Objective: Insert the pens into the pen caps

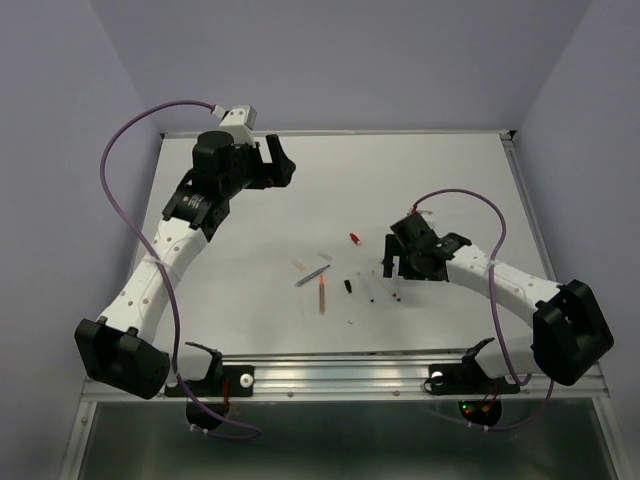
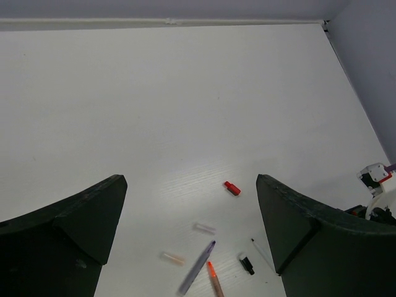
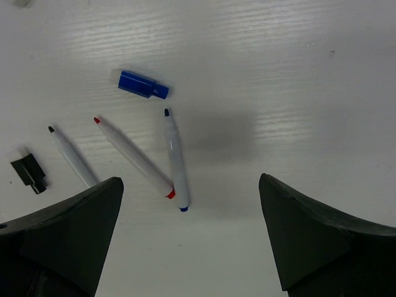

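From above, the white table [image 1: 450,180] holds one grey pen [image 1: 313,277] and one orange pen [image 1: 322,294], lying close together near the middle. To their right lie thin white pens [image 1: 369,288], too fine to count from here. I can see four caps here: a red cap [image 1: 354,238], a black cap [image 1: 348,286], a pale cap [image 1: 325,256] and a pinkish cap [image 1: 298,265], all loose on the table. My left gripper [image 1: 283,165] is raised at the far left, well away from the pens, jaws spread wide and empty. My right gripper [image 1: 392,264] hangs over the white pens, also spread wide and gripping nothing.

Through my left wrist camera, my two dark fingers [image 2: 68,229] frame bare table. Between them and further off lie the red cap, the two pale caps, the grey and orange pens side by side, and the black cap. No cap is on a pen.

Through my right wrist camera there are three white pens, all uncapped. They are a black-tipped pen [image 3: 73,157], a red-tipped pen [image 3: 133,156] and a blue-tipped pen [image 3: 176,159]. The last two meet at their rear ends in a narrow V. One blue cap [image 3: 142,84] lies just beyond the blue tip without touching it. The black cap sits at the left edge, beside the black-tipped pen. My fingers [image 3: 309,229] stand wide apart above them and touch nothing.
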`<action>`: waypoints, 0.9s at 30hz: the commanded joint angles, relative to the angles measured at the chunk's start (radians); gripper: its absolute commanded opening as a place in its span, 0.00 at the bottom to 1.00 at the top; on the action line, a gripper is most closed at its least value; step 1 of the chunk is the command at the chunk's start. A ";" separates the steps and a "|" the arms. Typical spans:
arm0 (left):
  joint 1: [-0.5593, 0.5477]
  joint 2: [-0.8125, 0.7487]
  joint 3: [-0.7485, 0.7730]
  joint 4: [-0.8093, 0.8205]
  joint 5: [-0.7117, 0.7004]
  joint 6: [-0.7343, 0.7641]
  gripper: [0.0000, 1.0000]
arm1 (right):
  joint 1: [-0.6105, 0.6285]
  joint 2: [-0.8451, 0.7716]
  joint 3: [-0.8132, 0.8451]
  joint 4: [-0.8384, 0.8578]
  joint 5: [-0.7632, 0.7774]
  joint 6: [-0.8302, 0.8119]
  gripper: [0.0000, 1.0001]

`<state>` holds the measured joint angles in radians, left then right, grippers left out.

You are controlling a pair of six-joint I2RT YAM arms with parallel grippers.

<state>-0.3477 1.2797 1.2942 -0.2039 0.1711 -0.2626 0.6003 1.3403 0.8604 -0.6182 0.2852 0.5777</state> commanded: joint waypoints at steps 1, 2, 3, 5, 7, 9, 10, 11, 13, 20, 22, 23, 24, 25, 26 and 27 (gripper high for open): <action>-0.014 -0.011 0.013 0.026 -0.028 0.013 0.99 | 0.004 0.008 -0.037 0.075 0.098 0.073 0.94; -0.019 -0.008 0.010 0.026 -0.033 0.011 0.99 | 0.004 0.011 -0.044 0.089 0.094 0.076 0.91; -0.025 -0.005 0.008 0.026 -0.045 0.008 0.99 | 0.004 0.014 -0.052 0.104 0.088 0.073 0.82; -0.030 -0.002 0.004 0.026 -0.050 -0.001 0.99 | 0.004 0.026 -0.075 0.155 0.062 0.068 0.77; -0.034 0.003 -0.001 0.026 -0.045 -0.003 0.99 | 0.004 0.043 -0.080 0.175 0.045 0.057 0.75; -0.039 0.006 -0.003 0.026 -0.047 -0.007 0.99 | 0.004 0.075 -0.077 0.190 0.039 0.051 0.73; -0.040 0.013 -0.001 0.026 -0.047 -0.007 0.99 | 0.004 0.086 -0.077 0.195 0.034 0.048 0.71; -0.045 0.017 0.002 0.026 -0.047 -0.009 0.99 | 0.004 0.094 -0.077 0.207 0.034 0.045 0.68; -0.047 0.027 0.008 0.023 -0.038 -0.013 0.99 | 0.004 0.118 -0.080 0.215 0.038 0.045 0.65; -0.054 0.050 0.014 0.020 -0.035 -0.030 0.99 | 0.004 0.154 -0.104 0.219 0.005 0.054 0.45; -0.056 0.066 0.016 0.017 -0.028 -0.030 0.99 | 0.004 0.158 -0.113 0.216 -0.006 0.056 0.40; -0.059 0.072 0.017 0.015 -0.030 -0.029 0.99 | 0.004 0.160 -0.113 0.216 -0.014 0.059 0.39; -0.060 0.076 0.023 0.011 -0.030 -0.032 0.99 | 0.004 0.160 -0.121 0.215 -0.027 0.069 0.39; -0.063 0.087 0.025 0.009 -0.030 -0.035 0.99 | 0.004 0.158 -0.127 0.213 -0.037 0.082 0.39; -0.066 0.090 0.030 0.003 -0.031 -0.036 0.99 | 0.004 0.154 -0.138 0.213 -0.055 0.082 0.39; -0.068 0.095 0.033 0.000 -0.033 -0.040 0.99 | 0.004 0.145 -0.146 0.212 -0.060 0.085 0.39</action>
<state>-0.4038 1.3682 1.2934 -0.2115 0.1345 -0.2939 0.5991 1.4872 0.7624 -0.4191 0.2859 0.6277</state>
